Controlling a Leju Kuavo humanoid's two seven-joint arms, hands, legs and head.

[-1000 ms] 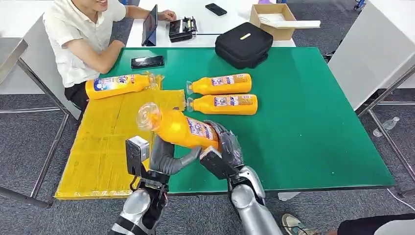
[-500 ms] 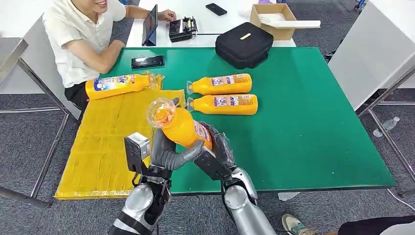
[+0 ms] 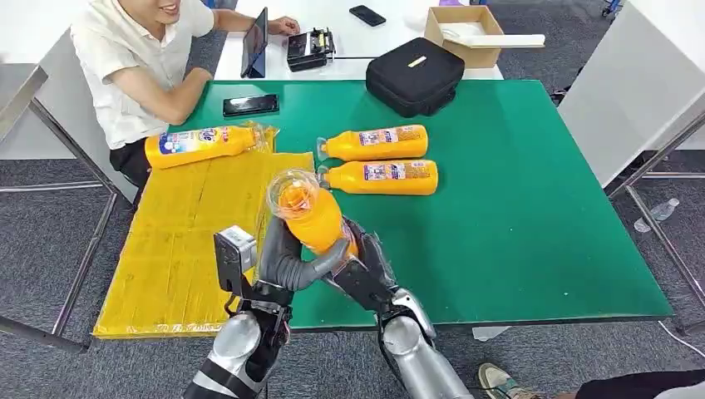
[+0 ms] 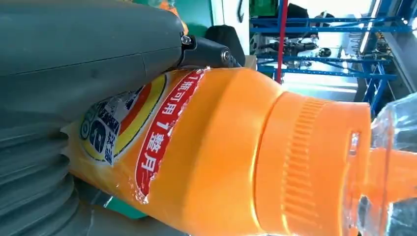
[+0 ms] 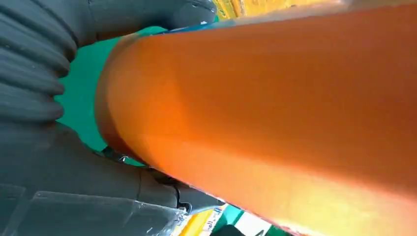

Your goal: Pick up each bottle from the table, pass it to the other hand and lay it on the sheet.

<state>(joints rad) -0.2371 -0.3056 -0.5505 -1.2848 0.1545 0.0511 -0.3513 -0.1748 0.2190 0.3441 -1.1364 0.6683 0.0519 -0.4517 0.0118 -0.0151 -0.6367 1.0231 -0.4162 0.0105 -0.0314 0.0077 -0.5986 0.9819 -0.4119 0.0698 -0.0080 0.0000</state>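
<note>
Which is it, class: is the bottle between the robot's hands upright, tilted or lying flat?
Tilted. The held bottle is off the table, its clear cap raised and leaning away from the robot, its base low between the left hand and right hand.

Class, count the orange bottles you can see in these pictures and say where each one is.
4: one bottle at the yellow sheet's far edge, two lying on the green table, one held between both hands.
</note>
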